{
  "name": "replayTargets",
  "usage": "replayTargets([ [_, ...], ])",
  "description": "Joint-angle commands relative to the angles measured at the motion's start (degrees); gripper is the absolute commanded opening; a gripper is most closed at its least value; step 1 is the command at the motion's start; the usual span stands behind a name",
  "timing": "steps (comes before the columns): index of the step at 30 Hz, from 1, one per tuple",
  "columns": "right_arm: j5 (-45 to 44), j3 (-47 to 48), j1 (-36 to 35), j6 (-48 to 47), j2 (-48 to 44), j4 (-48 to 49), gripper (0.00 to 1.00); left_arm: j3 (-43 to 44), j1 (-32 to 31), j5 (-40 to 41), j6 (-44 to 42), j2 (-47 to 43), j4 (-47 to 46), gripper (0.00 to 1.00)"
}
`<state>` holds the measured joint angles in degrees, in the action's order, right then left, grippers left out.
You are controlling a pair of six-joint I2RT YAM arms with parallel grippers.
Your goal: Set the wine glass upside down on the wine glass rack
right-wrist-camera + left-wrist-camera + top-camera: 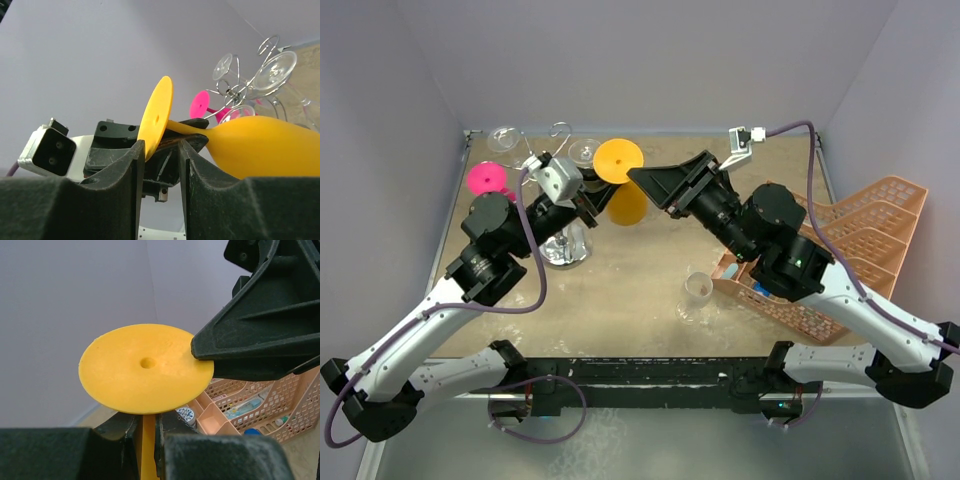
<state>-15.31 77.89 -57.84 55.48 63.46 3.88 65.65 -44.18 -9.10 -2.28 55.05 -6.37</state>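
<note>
Left fingers [120, 430] clamp the wine glass [145, 367] stem; right fingers [127, 165] straddle its foot, narrowly apart. Judged step: handover. Next: right closes, left releases, before the wine glass rack [566, 250].

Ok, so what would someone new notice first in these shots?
The bright yellow wine glass, held foot-up at centre rear: the left gripper is clamped on its stem, while the right gripper has its open fingers straddling the rim of the foot. At the far left, the chrome wine glass rack has a pink glass and clear ones at its arms. A peach crate sits on the right.
</note>
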Motion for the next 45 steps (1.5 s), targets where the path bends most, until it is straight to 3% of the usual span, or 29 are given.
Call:
replayTargets([
  [1,-1.13,2.27,-0.16,3.65,0.67,3.06,0.33,0.06,-0.02,-2.88,-1.26,-1.41,-3.40,0.00],
  [7,-2.03,1.95,-0.16,7.69,0.94,3.26,0.26,0.09,-0.04,-3.93,-1.61,-1.26,-2.87,0.00],
  [8,-2.20,1.83,-0.15,8.27,0.96,3.39,0.21,0.09,-0.03,-3.98,-1.59,-1.26,-2.93,0.00],
  [10,-2.75,1.86,-0.16,8.94,1.19,3.41,0.00,0.18,-0.02,-3.37,-0.43,-1.11,-2.99,0.00],
  [11,-3.17,2.22,-0.16,9.25,1.36,2.81,0.00,0.25,-0.02,-2.66,0.87,-1.03,-2.98,0.00],
  [16,-7.88,1.84,-0.16,9.69,0.25,0.99,0.00,-0.84,-0.03,1.06,9.22,-1.89,-1.68,0.25],
  [18,-9.82,1.06,-0.16,9.67,-0.89,1.12,0.00,-1.73,-0.03,1.47,14.40,-2.72,-1.28,0.30],
  [27,-12.64,-3.58,-0.14,4.13,-5.24,3.27,0.00,-4.73,-0.03,1.46,44.15,-5.13,-3.42,0.34],
  [32,-10.83,-6.09,-0.16,1.52,-7.19,4.96,0.00,-3.18,0.00,8.46,58.48,-5.36,-0.03,0.35],
  [36,-9.62,-8.06,-0.16,0.39,-8.69,5.88,0.00,-0.15,-0.02,8.24,62.78,-3.75,2.78,0.35],
  [45,-6.74,-9.10,-0.16,-0.38,-9.65,5.44,0.00,2.45,-0.01,7.93,63.58,-0.66,3.82,0.36],
])
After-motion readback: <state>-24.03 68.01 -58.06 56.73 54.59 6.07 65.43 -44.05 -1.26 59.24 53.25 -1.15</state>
